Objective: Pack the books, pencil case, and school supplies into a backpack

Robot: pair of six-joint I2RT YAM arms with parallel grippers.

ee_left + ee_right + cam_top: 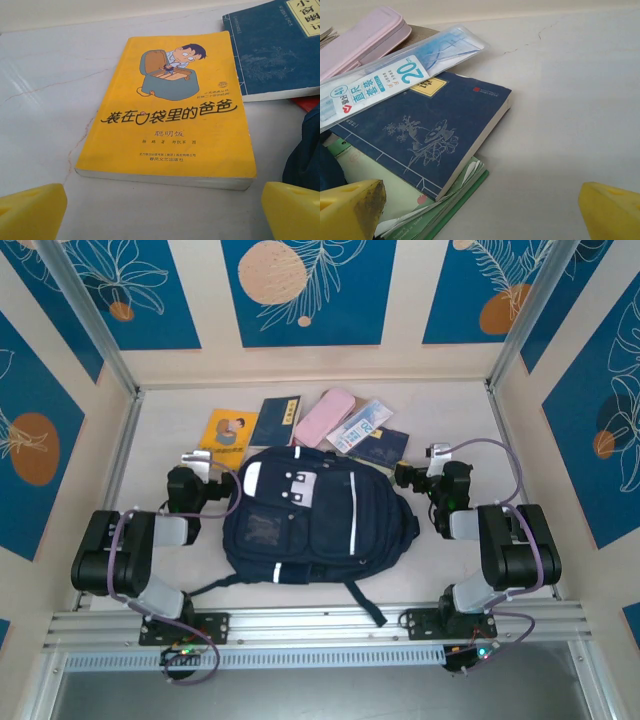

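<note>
Jaws spread for pickup, the left gripper (160, 220) is facing the yellow cartoon book (170, 115), the right gripper (480, 215) the navy book (425, 135) under the ruler packet (395, 75) beside the pink pencil case (365, 37), all lying between the backpack (310, 525) and the table's (460, 410) far edge.

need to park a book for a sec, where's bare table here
Bare table left of the yellow book and right of the rightmost navy book. Crowded between those two, where the case and packet lie, just behind the backpack.
</note>
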